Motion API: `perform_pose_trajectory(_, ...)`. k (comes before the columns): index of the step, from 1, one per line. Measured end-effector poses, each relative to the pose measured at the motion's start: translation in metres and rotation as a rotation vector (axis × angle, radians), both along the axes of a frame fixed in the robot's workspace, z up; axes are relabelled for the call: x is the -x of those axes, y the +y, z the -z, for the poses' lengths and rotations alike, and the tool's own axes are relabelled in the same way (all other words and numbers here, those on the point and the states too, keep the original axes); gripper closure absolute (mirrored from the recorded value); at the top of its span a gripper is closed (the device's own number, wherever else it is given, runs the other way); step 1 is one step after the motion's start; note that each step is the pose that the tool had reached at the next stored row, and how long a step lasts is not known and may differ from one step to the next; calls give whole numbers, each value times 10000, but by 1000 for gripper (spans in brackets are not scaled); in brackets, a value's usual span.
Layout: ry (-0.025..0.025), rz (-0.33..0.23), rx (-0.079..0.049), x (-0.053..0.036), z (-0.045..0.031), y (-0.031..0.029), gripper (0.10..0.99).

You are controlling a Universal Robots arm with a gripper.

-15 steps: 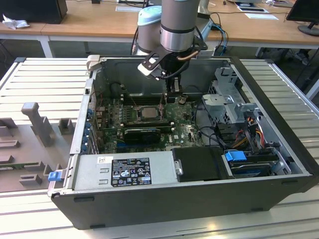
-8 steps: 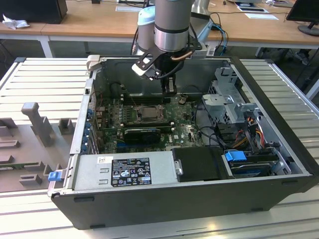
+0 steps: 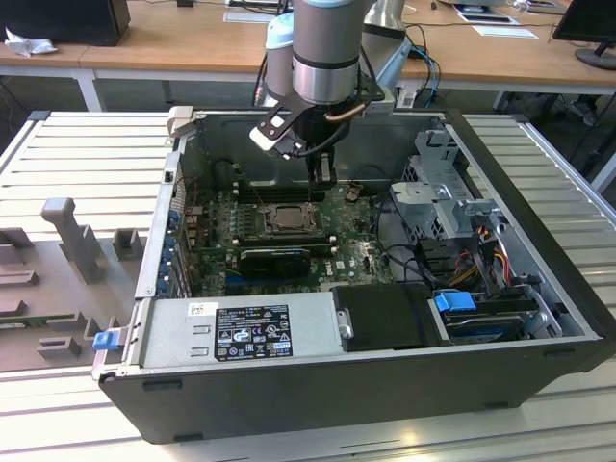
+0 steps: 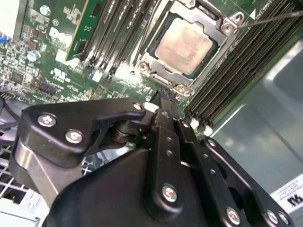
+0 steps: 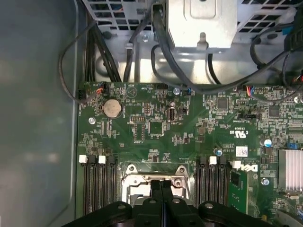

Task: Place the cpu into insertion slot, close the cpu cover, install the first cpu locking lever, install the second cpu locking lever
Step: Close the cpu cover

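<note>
The cpu (image 4: 184,40) shows its dull silver top seated in the socket (image 3: 287,218) in the middle of the green motherboard. The cpu cover (image 4: 208,60) lies flat around it as a metal frame. One thin wire locking lever (image 4: 274,17) sticks out from a corner of the socket. My gripper (image 4: 160,100) is shut with nothing between its black fingers. Its tip hangs just over the socket's edge (image 5: 154,176). In the exterior view the gripper (image 3: 319,181) stands upright just behind the socket, inside the open computer case.
Memory slots (image 5: 99,187) flank the socket on both sides. A metal drive cage (image 3: 438,192) with cables fills the exterior view's right. The power supply (image 3: 241,327) and a black shroud (image 3: 385,318) sit at the front. The case walls (image 3: 164,221) close in the board.
</note>
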State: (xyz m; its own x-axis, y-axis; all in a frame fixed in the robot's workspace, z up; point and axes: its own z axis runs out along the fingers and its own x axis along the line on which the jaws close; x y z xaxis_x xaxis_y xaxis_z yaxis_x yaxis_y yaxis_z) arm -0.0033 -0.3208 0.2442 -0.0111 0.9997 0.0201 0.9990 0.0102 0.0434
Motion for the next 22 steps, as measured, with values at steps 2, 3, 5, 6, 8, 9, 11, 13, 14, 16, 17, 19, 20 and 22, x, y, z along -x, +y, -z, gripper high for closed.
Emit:
perform_pose_trajectory(2,0,-26,1,31,40,0,980)
perform_pose_trajectory(3,0,-50,1,39,56,0,980)
perform_pose_trajectory(5,0,-158,1,80,110,0,980)
perform_pose_trajectory(6,1,-187,0,107,127,0,980)
perform_pose_trajectory(8,6,-250,-15,220,154,0,980)
perform_pose_trajectory(9,6,-253,-18,237,154,1,980)
perform_pose_trajectory(11,5,-255,-19,284,155,1,980)
perform_pose_trajectory(13,6,-253,-20,316,155,2,980)
perform_pose_trajectory(14,5,-253,-20,332,154,2,980)
perform_pose_trajectory(16,6,-254,-23,365,155,3,980)
perform_pose_trajectory(17,5,-254,-23,376,155,4,980)
perform_pose_trajectory(19,6,-254,-23,404,155,4,980)
perform_pose_trajectory(20,5,-254,-23,422,155,4,980)
perform_pose_trajectory(22,6,-253,-23,444,155,4,980)
